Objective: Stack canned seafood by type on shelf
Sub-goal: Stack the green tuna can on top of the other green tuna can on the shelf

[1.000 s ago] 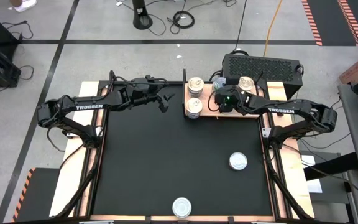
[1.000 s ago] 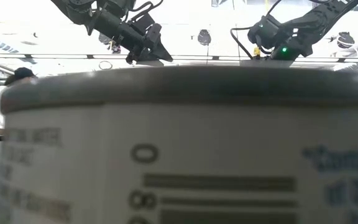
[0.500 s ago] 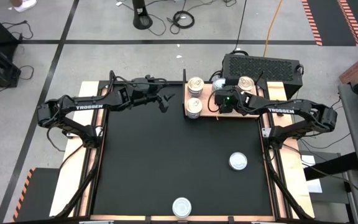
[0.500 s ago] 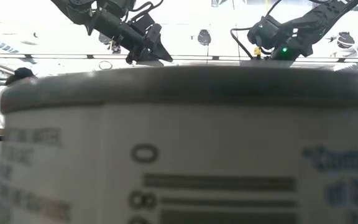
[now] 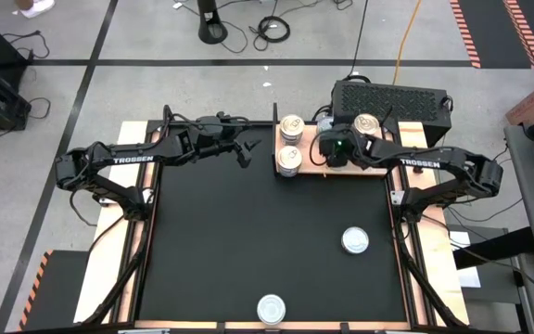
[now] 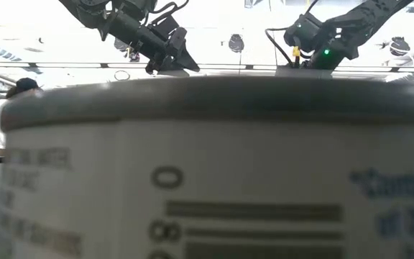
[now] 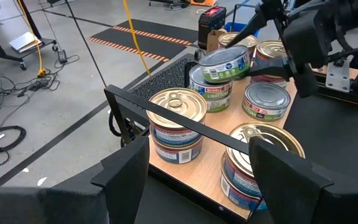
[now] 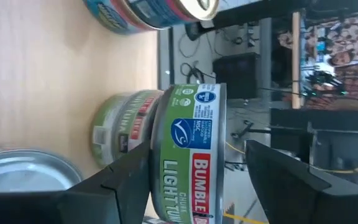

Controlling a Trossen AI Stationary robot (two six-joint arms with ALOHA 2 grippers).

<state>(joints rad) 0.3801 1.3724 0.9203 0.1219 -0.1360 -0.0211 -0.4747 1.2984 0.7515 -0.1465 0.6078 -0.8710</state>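
The green tin (image 8: 188, 152) between my right fingers (image 8: 278, 180) reads "BUMBLE… LIGHT", lying tilted atop another green tin (image 8: 124, 127) on the shelf (image 8: 48, 81). Those fingers stand apart, one touching its side; my left fingers (image 7: 213, 171) are spread wide beside the shelf.

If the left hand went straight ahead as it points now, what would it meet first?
Probably the black bar in front of the gold-topped round tins on the light wooden board, right ahead of the open left hand, though depth is uncertain.

Overhead camera straight down; low one against a can (image 6: 207, 173); both wrist cameras sharing the shelf (image 7: 229, 134).
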